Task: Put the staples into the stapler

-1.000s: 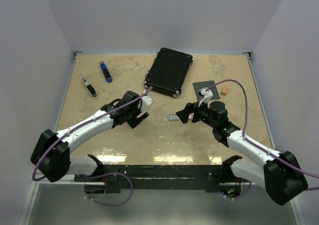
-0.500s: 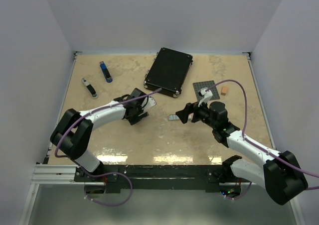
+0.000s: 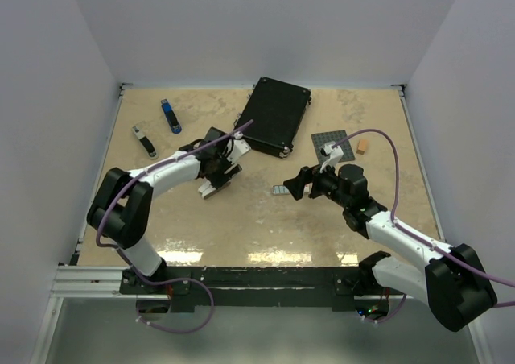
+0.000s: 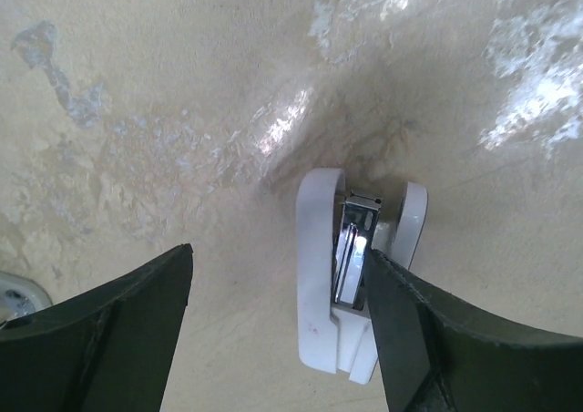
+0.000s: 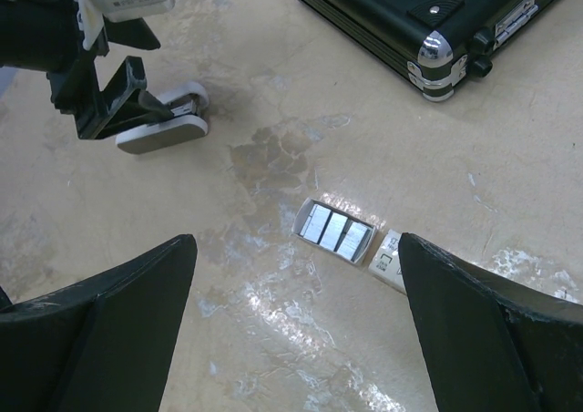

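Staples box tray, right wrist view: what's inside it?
Silvery staple strips lie side by side, filling the tray. Whatever is under them is covered. The white sleeve lies beside the tray; its inside is not visible.

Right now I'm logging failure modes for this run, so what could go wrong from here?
1. The stapler sits off-centre beneath the open left end effector, much nearer one side. Closing could shove or twist it rather than grip it squarely.
2. The staples are thin, flat strips lying low under the open right end effector. Pinching them may make them slide or spill.
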